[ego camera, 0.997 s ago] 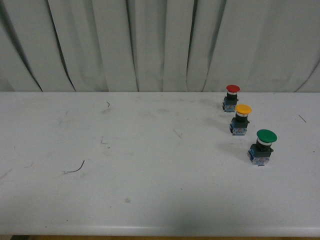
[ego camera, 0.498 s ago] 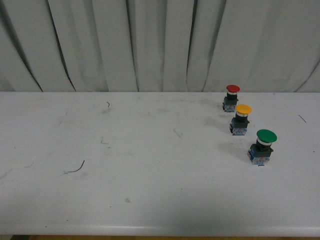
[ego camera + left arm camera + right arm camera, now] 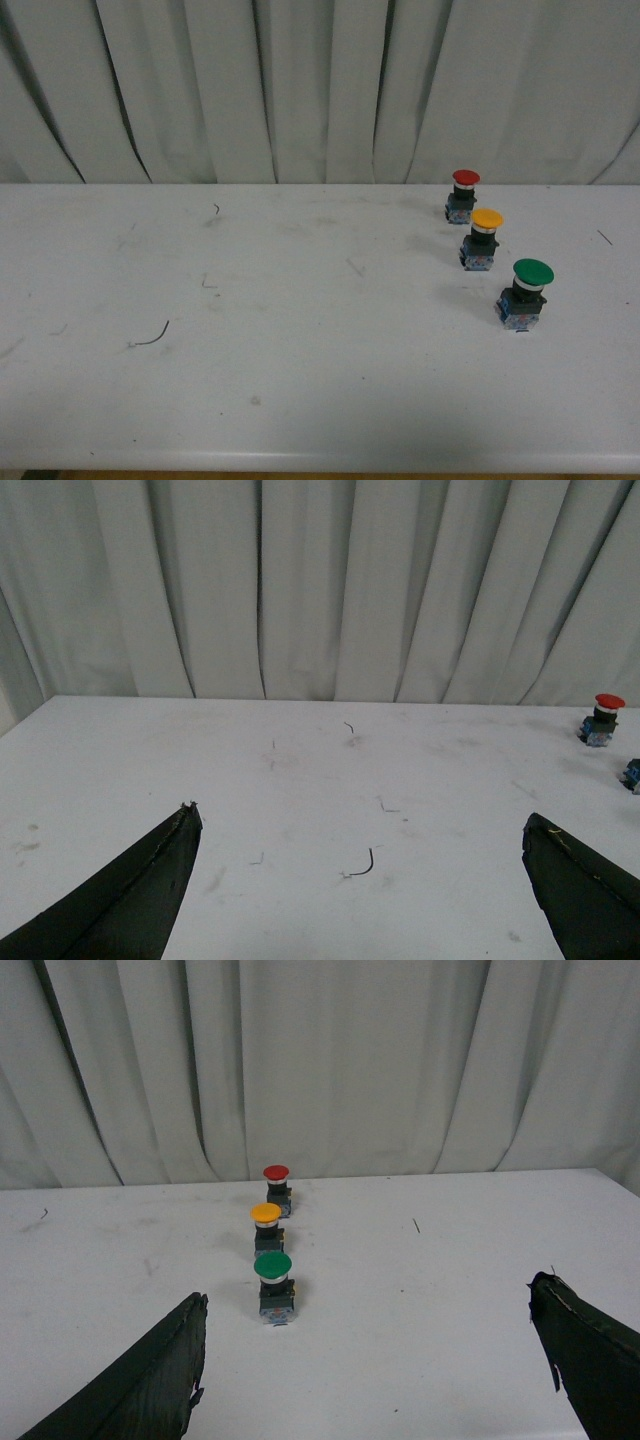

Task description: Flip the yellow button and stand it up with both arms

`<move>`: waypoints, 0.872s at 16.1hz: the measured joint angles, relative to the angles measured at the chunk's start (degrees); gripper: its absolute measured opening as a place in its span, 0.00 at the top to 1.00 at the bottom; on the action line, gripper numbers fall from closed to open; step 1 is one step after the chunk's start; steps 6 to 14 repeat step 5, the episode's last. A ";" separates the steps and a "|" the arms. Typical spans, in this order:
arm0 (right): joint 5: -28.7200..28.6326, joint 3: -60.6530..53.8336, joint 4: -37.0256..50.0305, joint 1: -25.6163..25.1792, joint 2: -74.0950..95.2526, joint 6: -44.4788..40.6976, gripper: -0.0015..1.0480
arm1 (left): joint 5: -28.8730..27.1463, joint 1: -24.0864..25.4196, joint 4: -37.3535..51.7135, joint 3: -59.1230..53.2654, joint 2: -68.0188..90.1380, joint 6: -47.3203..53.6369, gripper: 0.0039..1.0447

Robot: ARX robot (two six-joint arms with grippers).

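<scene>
pale curtain point(image 3: 300, 90) behind a white table point(image 3: 250, 380), wide bare room left. yellow button point(image 3: 482, 238) upright at right, between red button point(image 3: 462, 194) and green button point(image 3: 525, 293). wrist views only: left pincer point(image 3: 360, 880) and right pincer point(image 3: 365, 1360) spread wide, holding nothing.
</scene>
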 joint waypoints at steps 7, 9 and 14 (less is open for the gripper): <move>-0.02 0.00 0.02 0.00 0.00 0.00 0.06 | 0.00 0.00 0.00 0.00 0.00 0.00 0.06; -0.02 0.00 0.02 0.00 0.00 0.00 0.06 | 0.00 0.00 0.00 0.00 0.00 0.00 0.06; -0.02 0.00 0.02 0.00 0.00 0.00 0.06 | 0.00 0.00 0.00 0.00 0.00 0.00 0.06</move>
